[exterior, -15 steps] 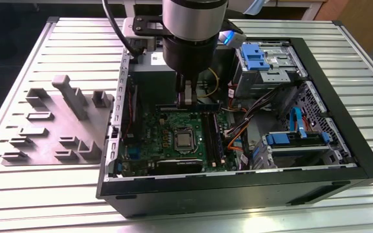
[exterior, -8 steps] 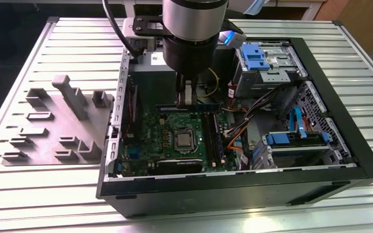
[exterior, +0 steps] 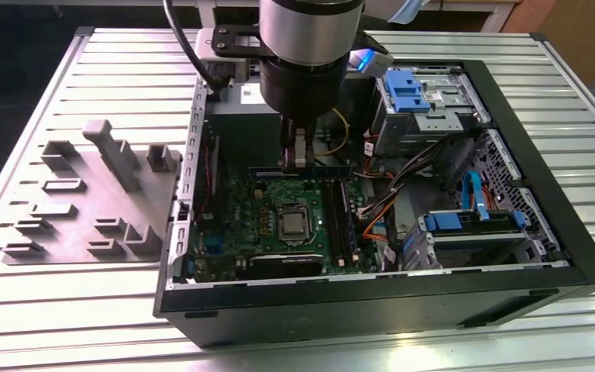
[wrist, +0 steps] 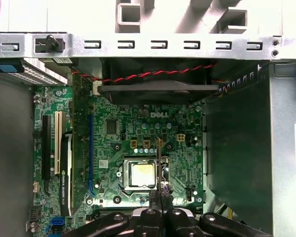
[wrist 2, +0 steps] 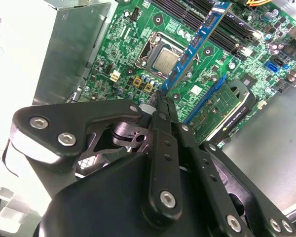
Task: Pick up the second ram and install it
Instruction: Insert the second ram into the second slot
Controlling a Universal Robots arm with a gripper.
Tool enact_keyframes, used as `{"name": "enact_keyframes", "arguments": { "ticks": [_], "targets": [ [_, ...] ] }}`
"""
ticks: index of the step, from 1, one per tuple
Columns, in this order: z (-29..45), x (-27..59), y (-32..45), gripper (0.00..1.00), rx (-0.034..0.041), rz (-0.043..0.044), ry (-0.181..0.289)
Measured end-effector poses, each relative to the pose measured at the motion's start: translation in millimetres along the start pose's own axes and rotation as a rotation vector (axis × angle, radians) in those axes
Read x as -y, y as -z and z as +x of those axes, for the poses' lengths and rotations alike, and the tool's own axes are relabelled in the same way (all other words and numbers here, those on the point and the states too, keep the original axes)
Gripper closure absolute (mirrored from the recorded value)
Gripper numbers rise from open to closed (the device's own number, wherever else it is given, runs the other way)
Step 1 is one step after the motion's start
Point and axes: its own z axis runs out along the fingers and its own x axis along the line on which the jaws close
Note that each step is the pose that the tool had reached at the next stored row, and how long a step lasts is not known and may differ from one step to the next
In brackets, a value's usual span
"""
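My gripper hangs inside the open computer case, shut on the second ram, a thin dark blue stick. I grip it near its middle, and it hovers level above the far part of the green board, over the processor socket. In the exterior view it lies crosswise to the long black slots. Both wrist views show the fingers pinched on the ram, which the first shows edge-on as a thin line over the socket.
A grey plastic fixture stands on the slatted table at the exterior view's left. The grey power-supply box fills the case's far corner. Drive cages with blue parts and loose cables crowd the right. A graphics card sits by the board's edge.
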Motion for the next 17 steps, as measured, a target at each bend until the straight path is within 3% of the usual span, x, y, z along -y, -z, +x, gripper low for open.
{"name": "enact_keyframes", "arguments": {
  "ticks": [4,17],
  "targets": [
    [0.0,0.1,-0.2,0.89,0.0021,0.0017,-0.051],
    [0.1,0.1,-2.7,0.89,0.0123,0.01,-0.28]
  ]
}}
